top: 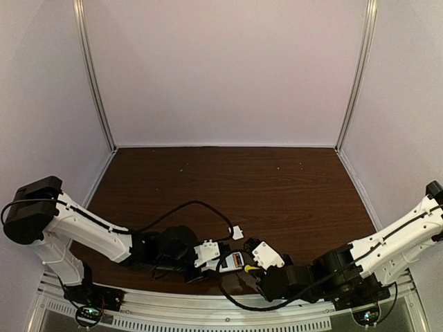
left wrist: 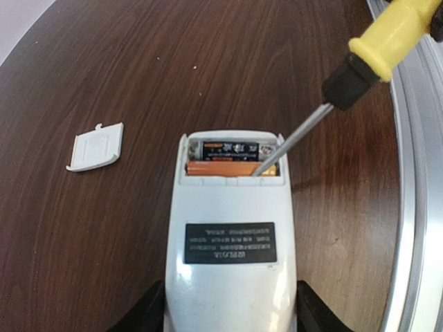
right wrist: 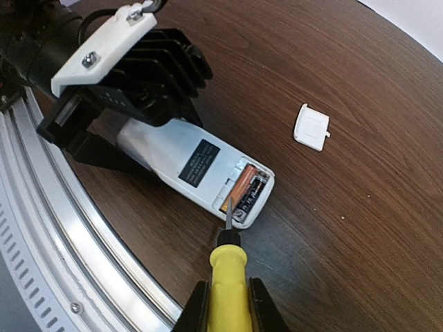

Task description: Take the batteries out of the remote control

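Note:
The white remote control (left wrist: 228, 228) is held back up above the brown table, its battery bay open. Two batteries sit side by side in the bay: an orange one (left wrist: 221, 168) and a dark one (left wrist: 232, 147). My left gripper (left wrist: 228, 304) is shut on the remote's near end. My right gripper (right wrist: 228, 297) is shut on a yellow-handled screwdriver (right wrist: 228, 277), whose metal tip rests in the bay against the orange battery (right wrist: 241, 187), next to the dark one (right wrist: 255, 191). In the top view the remote (top: 234, 261) is between the two grippers at the table's near edge.
The small white battery cover (left wrist: 97, 146) lies loose on the table, behind the remote; it also shows in the right wrist view (right wrist: 311, 126). The metal rail (right wrist: 69, 242) of the table's near edge runs close beside the remote. Grey walls enclose the table.

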